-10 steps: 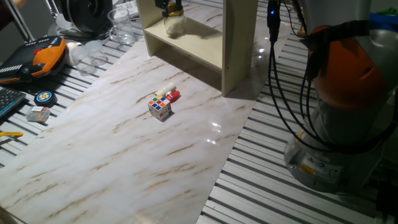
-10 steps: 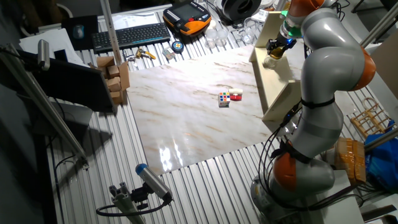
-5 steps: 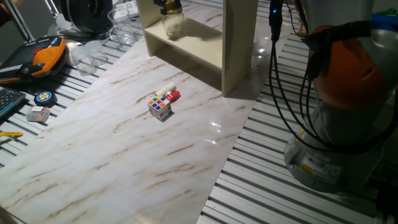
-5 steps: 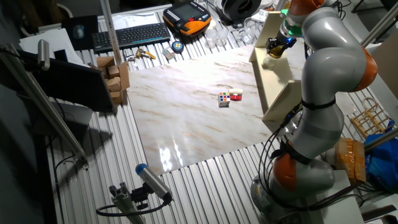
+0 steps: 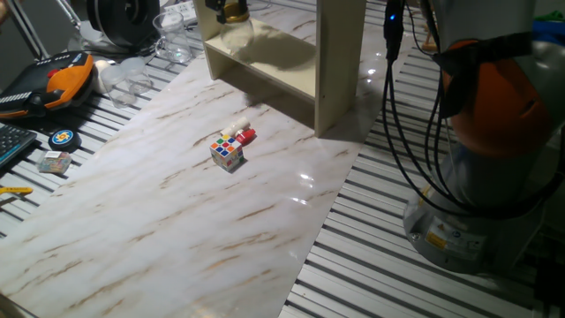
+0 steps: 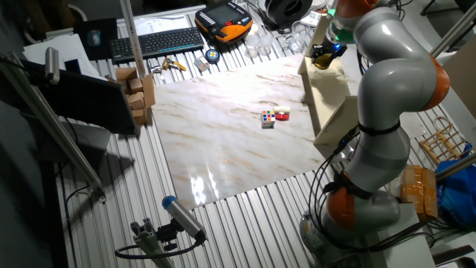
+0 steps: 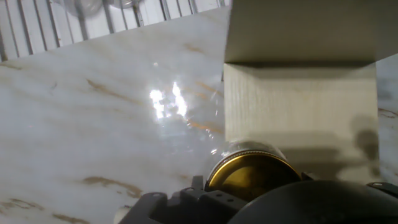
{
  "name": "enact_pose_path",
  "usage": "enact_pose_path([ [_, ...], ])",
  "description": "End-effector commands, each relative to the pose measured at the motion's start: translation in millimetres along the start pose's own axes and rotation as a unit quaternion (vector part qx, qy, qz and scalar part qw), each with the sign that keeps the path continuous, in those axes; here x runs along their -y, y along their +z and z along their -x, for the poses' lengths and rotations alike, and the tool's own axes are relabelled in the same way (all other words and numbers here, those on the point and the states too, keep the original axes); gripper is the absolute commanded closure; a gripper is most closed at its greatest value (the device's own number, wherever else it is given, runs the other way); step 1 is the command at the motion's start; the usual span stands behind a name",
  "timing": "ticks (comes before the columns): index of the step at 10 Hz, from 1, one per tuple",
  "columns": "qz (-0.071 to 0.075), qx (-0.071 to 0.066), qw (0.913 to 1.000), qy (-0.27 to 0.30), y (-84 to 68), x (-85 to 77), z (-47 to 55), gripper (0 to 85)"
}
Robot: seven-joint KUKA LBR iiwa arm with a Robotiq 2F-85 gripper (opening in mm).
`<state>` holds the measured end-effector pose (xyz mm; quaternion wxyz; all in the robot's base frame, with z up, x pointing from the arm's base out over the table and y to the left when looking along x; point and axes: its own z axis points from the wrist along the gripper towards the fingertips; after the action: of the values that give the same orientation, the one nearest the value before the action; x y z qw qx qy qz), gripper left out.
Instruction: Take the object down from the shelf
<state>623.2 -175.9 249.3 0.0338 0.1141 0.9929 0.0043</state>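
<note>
The cream wooden shelf point(image 5: 265, 66) stands at the far end of the marble board and also shows in the other fixed view point(image 6: 327, 97). My gripper point(image 5: 231, 7) is at the shelf's open front, above the lower board, and is shut on a small clear jar with a gold lid point(image 7: 249, 177). The jar hangs off the shelf board. In the hand view it sits at the shelf board's left edge, partly over the board. The gripper also shows in the other fixed view point(image 6: 325, 53). The fingers show in the hand view.
A Rubik's cube point(image 5: 227, 152) and a small red-and-white item point(image 5: 243, 134) lie on the marble board in front of the shelf. Clear glassware point(image 5: 172, 35), an orange-black device point(image 5: 53, 79) and a keyboard point(image 6: 152, 42) sit beyond the board. Cables hang by the robot base point(image 5: 494, 132).
The gripper has lifted the jar off the shelf's lower board and moved it up and outward to the open front. The shelf board is now bare.
</note>
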Motion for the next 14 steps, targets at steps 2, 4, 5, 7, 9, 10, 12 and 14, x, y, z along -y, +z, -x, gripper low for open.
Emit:
enact_pose_path([
  [2, 0.003, -0.001, 0.9999, 0.013, 10.5, -34.7, -13.1, 85.0],
  [4, 0.004, 0.002, 0.9997, 0.025, 17.5, -49.9, -22.1, 85.0],
  [5, 0.005, 0.006, 0.9994, 0.034, 23.1, -57.9, -28.1, 85.0],
  [7, -0.002, 0.015, 0.9990, 0.041, 33.4, -70.8, -39.5, 85.0],
  [9, -0.005, 0.018, 0.9988, 0.045, 41.8, -80.5, -48.6, 85.0],
  [10, -0.005, 0.019, 0.9987, 0.046, 47.5, -85.0, -52.7, 85.0],
  [12, -0.005, 0.023, 0.9987, 0.045, 49.7, -86.8, -54.4, 85.0],
  [14, 0.000, 0.011, 0.9993, 0.037, 49.7, -86.8, -54.4, 85.0],
])
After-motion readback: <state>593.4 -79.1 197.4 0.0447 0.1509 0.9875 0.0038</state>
